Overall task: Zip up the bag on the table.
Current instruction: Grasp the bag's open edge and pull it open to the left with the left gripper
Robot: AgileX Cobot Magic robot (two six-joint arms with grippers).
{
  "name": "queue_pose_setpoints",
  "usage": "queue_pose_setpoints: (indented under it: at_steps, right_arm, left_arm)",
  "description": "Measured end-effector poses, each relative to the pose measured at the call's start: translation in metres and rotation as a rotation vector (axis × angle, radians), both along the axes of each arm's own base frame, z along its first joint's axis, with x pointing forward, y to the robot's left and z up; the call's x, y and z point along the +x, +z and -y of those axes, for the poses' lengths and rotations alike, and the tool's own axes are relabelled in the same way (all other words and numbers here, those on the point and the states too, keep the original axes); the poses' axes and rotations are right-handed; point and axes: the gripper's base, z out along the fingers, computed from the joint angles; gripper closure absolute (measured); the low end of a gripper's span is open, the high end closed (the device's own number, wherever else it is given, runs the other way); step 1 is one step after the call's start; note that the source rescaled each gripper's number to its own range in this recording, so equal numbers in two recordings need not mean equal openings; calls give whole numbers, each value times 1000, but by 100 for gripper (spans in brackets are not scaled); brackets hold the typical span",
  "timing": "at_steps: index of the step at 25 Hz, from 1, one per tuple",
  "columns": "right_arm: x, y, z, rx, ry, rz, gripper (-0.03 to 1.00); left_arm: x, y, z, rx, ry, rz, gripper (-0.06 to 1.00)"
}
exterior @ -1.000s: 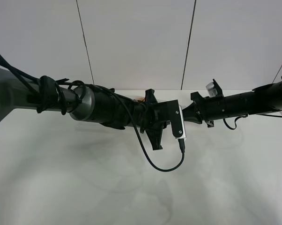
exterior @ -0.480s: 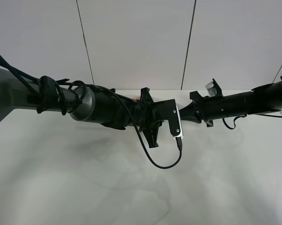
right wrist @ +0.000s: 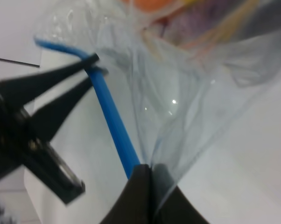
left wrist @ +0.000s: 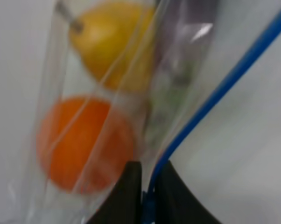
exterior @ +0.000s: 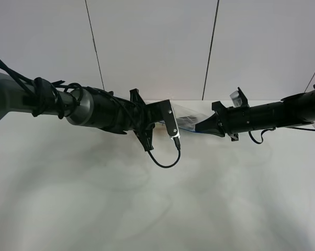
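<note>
The bag [left wrist: 89,121] is clear plastic and holds an orange, a yellow pear and something dark purple. Its blue zip strip [left wrist: 210,98] runs along one edge. My left gripper [left wrist: 147,198] is shut on this strip. In the right wrist view my right gripper [right wrist: 147,186] is shut on the strip's [right wrist: 115,130] end and the bag corner, and the left gripper [right wrist: 91,65] pinches the strip farther along. In the exterior high view a stretch of the bag [exterior: 186,119] shows between the left gripper [exterior: 158,123] and the right gripper [exterior: 198,127], above the white table [exterior: 157,209].
Both arms reach in over the far half of the table and meet near its middle. A black cable [exterior: 165,159] loops down from the left wrist camera. A pale panelled wall [exterior: 152,47] stands behind the table's far edge.
My left gripper has slid leftward along the zip strip, away from the right gripper, uncovering part of the bag between them. The right arm has stayed in place.
</note>
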Motion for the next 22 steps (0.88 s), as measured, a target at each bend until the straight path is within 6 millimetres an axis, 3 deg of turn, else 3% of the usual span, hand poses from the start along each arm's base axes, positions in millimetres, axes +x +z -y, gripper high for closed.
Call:
queue_pose_setpoints:
  at_steps: [17, 22]
  right_arm:
    - [-1, -1, 1, -25, 17, 4, 97]
    - [-1, 0, -3, -23, 30, 7, 97]
  left_arm:
    - [33, 2, -82, 159, 197, 14, 94]
    - [37, 1, -91, 144, 204, 8, 94]
